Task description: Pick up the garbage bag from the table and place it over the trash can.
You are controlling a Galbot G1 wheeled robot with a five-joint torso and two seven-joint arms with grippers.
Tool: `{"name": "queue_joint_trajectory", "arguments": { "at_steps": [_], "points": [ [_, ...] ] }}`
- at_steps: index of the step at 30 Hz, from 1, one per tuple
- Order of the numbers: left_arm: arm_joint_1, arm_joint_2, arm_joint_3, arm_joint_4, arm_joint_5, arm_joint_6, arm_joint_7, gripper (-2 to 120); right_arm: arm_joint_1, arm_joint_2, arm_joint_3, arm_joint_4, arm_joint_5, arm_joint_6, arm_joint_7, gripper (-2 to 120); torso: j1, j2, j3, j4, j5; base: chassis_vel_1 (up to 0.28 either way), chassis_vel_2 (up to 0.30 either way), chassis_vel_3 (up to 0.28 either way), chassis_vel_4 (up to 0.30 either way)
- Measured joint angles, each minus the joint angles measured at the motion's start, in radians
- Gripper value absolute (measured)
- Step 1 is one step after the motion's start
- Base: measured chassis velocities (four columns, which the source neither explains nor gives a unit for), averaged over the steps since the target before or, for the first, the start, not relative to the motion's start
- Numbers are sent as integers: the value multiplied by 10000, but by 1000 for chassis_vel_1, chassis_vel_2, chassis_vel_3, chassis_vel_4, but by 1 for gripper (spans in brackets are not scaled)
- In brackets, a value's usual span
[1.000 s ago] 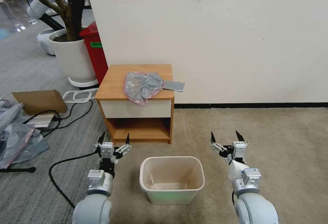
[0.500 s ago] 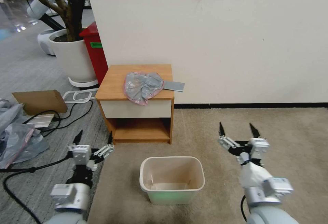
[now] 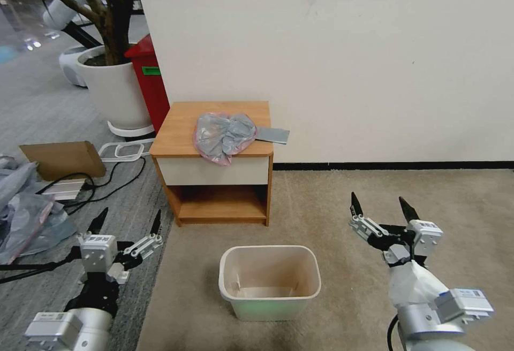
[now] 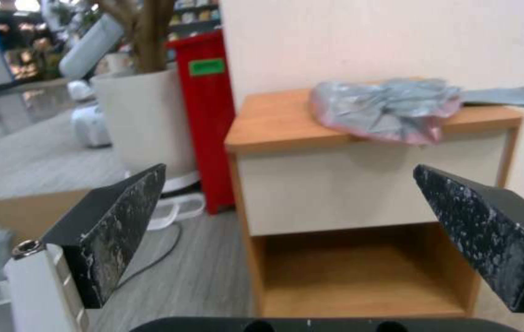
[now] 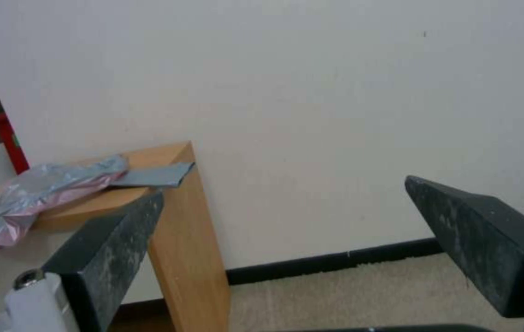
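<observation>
a: while the garbage bag [image 3: 224, 137] lies crumpled on the desk [image 3: 176, 126] just above the middle of the frame, one pink-rimmed fold hanging over the front edge, where are the arms?

b: low in the frame, well apart from it. the left gripper [image 3: 128, 219] is at the lower left over the grey floor, the right gripper [image 3: 383, 211] at the lower right over the carpet. both are spread wide and hold nothing.

a: and the trash can [image 3: 269, 282]?

b: bottom centre, upright, mouth open, on the carpet in front of the desk and between the two arms.

a: what could go wrong from here, in your judgement?

b: the bag is thin and bunched, so a pinch might catch one layer only and the rest would drag or slip off the desk. a grey flat sheet [image 3: 272, 135] touches its right side and could come along. there's also a black cable [image 3: 32, 269] on the floor near the left arm, a snag risk if that arm swings low.
</observation>
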Motion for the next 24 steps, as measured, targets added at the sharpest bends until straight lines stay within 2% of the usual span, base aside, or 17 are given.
{"name": "queue_joint_trajectory", "arguments": {
  "at_steps": [4,7,8,11,12,16,17,20,21,24],
  "points": [
    [97,75,-103,29,-182,173,-240,100,519,-132,-98,-442,280,-40,40,100,0,0,0,1,-3,0,0,0,0],
    [152,10,-130,47,-130,175,-254,100,1510,-354,-413,-1188,1509,-97,288,100,0,0,1,-1,-1,0,0,0,0],
    [152,10,-130,47,-130,175,-254,100,1510,-354,-413,-1188,1509,-97,288,100,0,0,1,-1,-1,0,0,0,0],
    [269,-17,-208,65,39,60,-254,100,2877,-595,-930,-2136,3666,-243,547,100,0,-2,2,1,0,0,0,0,0],
    [269,-17,-208,65,39,60,-254,100,2877,-595,-930,-2136,3666,-243,547,100,0,-2,2,1,0,0,0,0,0],
    [343,-93,-212,77,220,-22,-237,100,4747,-618,-1323,-3273,6816,-626,730,100,0,-2,1,1,0,0,0,0,0],
    [343,-93,-212,77,220,-22,-237,100,4747,-618,-1323,-3273,6816,-626,730,100,0,-2,1,1,0,0,0,0,0],
    [365,-252,-91,86,365,0,-187,100,6131,-292,-1359,-4524,9416,-1017,971,100,0,-2,3,1,-1,0,0,0,0],
    [365,-252,-91,86,365,0,-187,100,6131,-292,-1359,-4524,9416,-1017,971,100,0,-2,3,1,-1,0,0,0,0],
    [352,-369,-72,92,371,32,-179,100,7236,3,-1275,-5700,11048,-1257,1198,100,1,-3,3,3,-2,0,0,0,0]
  ]
}}
